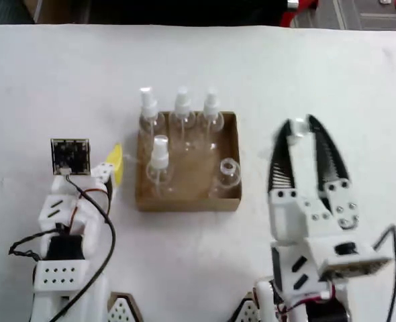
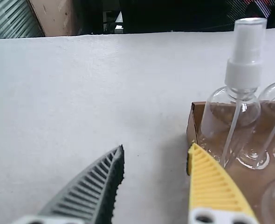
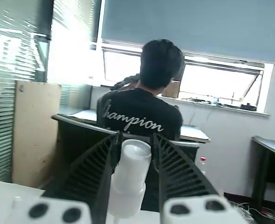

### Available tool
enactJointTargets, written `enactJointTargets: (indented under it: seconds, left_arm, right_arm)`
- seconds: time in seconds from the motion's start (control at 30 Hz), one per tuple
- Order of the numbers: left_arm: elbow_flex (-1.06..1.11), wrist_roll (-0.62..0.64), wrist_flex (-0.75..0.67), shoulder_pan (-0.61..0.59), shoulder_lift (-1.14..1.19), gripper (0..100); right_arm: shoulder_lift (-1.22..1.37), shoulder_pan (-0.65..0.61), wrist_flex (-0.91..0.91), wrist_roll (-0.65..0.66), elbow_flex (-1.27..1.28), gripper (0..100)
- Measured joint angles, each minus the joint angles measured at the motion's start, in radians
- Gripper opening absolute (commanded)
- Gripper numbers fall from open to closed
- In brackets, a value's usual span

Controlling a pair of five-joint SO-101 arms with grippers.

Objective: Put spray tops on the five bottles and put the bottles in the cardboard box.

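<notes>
Right gripper (image 3: 136, 138) is clamped on a white plastic spray top (image 3: 129, 175), raised above the white table (image 1: 50, 80) to the right of the brown cardboard box (image 1: 188, 203). All five clear plastic bottles stand in the box:
- three capped bottles (image 1: 182, 111) in the far row
- one capped bottle (image 1: 160, 161) near-left
- an uncapped bottle (image 1: 228, 173) near-right

Left gripper (image 2: 157, 149) is spread apart and holds nothing. It sits low, just left of the box, with its yellow finger (image 2: 212, 186) by the box's corner.
</notes>
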Motion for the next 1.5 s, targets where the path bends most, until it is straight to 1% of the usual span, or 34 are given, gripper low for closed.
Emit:
enactJointTargets:
  seconds: [0.13,0.27,0.47,0.57,0.73,0.93,1.0,1.13,1.2,1.37,1.5]
  left_arm:
    - [0.0,0.0,0.0,0.0,0.0,21]
    - [0.0,0.0,0.0,0.0,0.0,21]
    - [0.0,0.0,0.0,0.0,0.0,21]
    - [0.0,0.0,0.0,0.0,0.0,21]
    - [0.0,0.0,-0.021,0.0,0.0,21]
    - [0.0,0.0,-0.025,0.0,0.0,21]
    - [0.0,0.0,-0.025,0.0,0.0,21]
    - [0.0,0.0,-0.025,0.0,0.0,21]
    - [0.0,0.0,-0.025,0.0,0.0,21]
    - [0.0,0.0,-0.025,0.0,0.0,21]
    - [0.0,0.0,-0.025,0.0,0.0,21]
  right_arm:
    - [-0.002,-0.054,-0.144,0.0,0.117,1.7]
    - [-0.002,-0.049,-0.285,0.0,0.235,1.7]
    - [0.003,-0.021,-0.327,0.0,0.284,1.7]
    - [-0.002,-0.031,-0.327,0.0,0.282,1.7]
    - [0.025,-0.112,-0.327,0.0,0.247,1.7]
    - [0.242,-0.129,-0.327,0.0,0.1,1.7]
    - [0.315,-0.13,-0.293,0.0,0.054,1.7]
    - [0.304,-0.14,-0.117,0.0,-0.009,1.7]
    - [0.267,-0.141,-0.06,0.0,-0.017,1.7]
    - [0.183,-0.14,-0.044,0.0,-0.003,1.7]
    - [0.198,-0.141,-0.1,0.0,0.018,1.7]
